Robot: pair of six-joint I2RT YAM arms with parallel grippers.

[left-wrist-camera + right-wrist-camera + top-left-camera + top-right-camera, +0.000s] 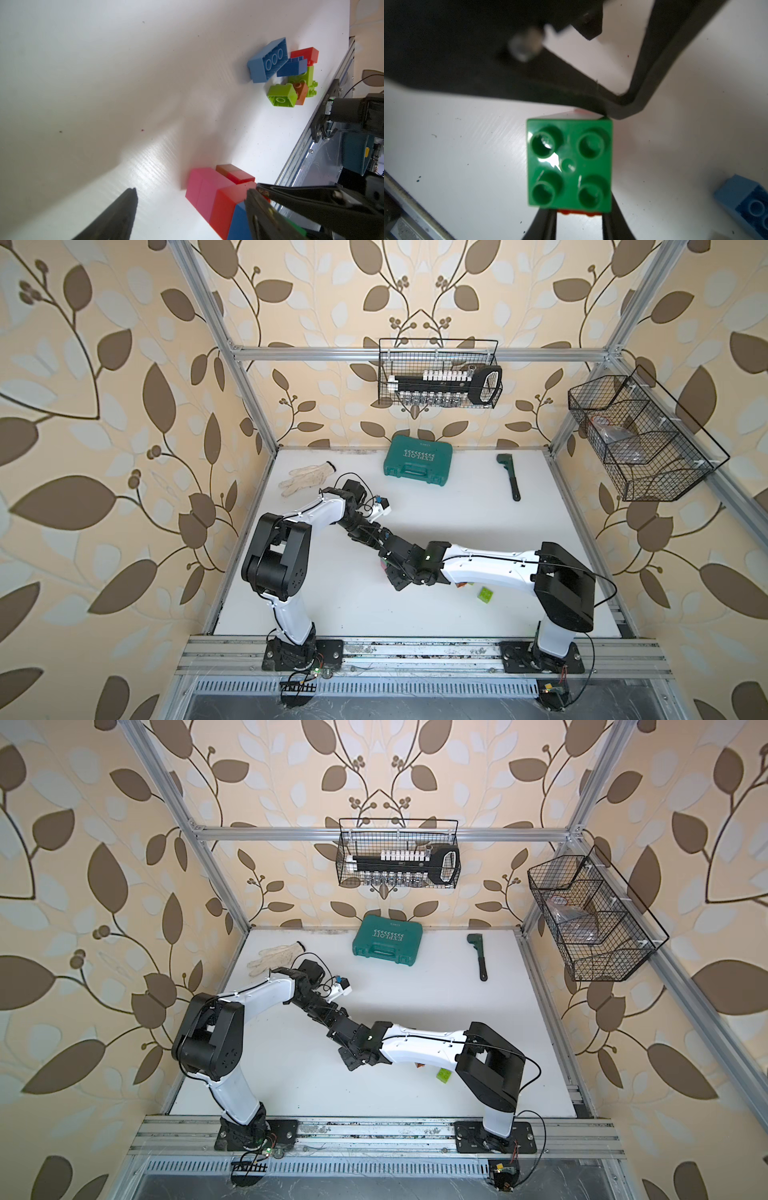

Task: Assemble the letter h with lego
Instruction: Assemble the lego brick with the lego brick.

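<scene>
Nearest us, an aluminium rail [415, 649] edges the white bench [332, 605]. At mid-bench we see the lego tower standing pink, red, blue, green from the bottom up, with loose bricks [284, 70] under the right arm. The left gripper [191, 190] has its fingers wide apart at the tower. The right gripper [579, 216] has its fingers narrow beneath the green brick [569, 164]; whether they pinch, we cannot tell. Beyond lie a glove [305, 480], teal case [417, 466], wrench [509, 477], wire baskets [665, 472] and leaf wallpaper [104, 406].
</scene>
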